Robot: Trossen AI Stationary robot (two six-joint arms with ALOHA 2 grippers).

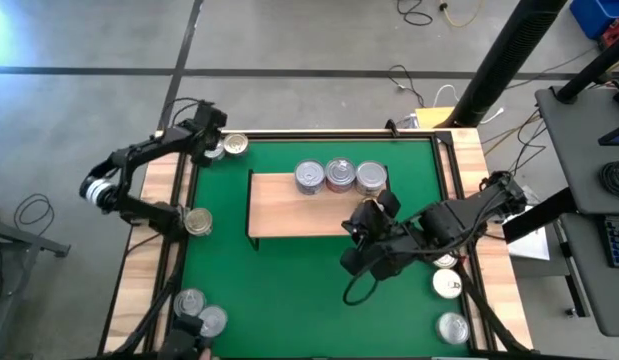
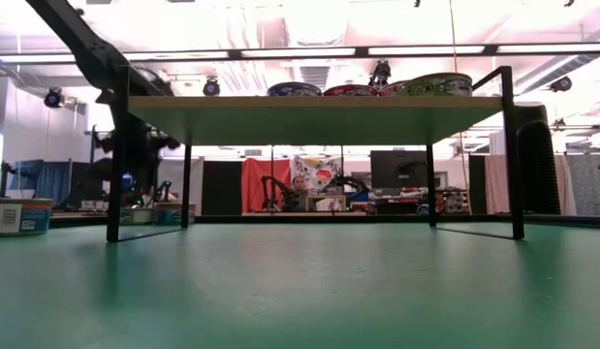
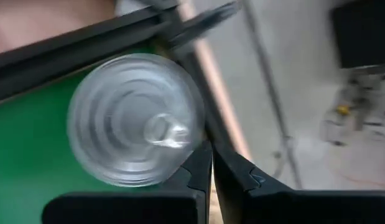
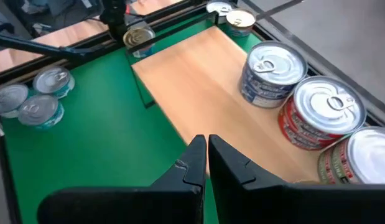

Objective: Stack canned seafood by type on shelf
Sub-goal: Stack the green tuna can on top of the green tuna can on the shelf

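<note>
While both hands press shut on nothing, the right hand (image 1: 367, 222) hides part of the shelf (image 1: 289, 205); the left hand (image 3: 211, 180) blurs.

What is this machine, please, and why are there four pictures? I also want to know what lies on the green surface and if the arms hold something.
It is a robot with two dark arms at a table. One picture looks down from above, one looks level across the table, and two come from cameras on the wrists. On the green mat stands a low wooden shelf with three tins in a row. More tins lie near the mat's edges. The left gripper is at the far left corner beside a silver tin; the right gripper hovers over the shelf's near right part. Both have their fingers shut and hold nothing.
</note>
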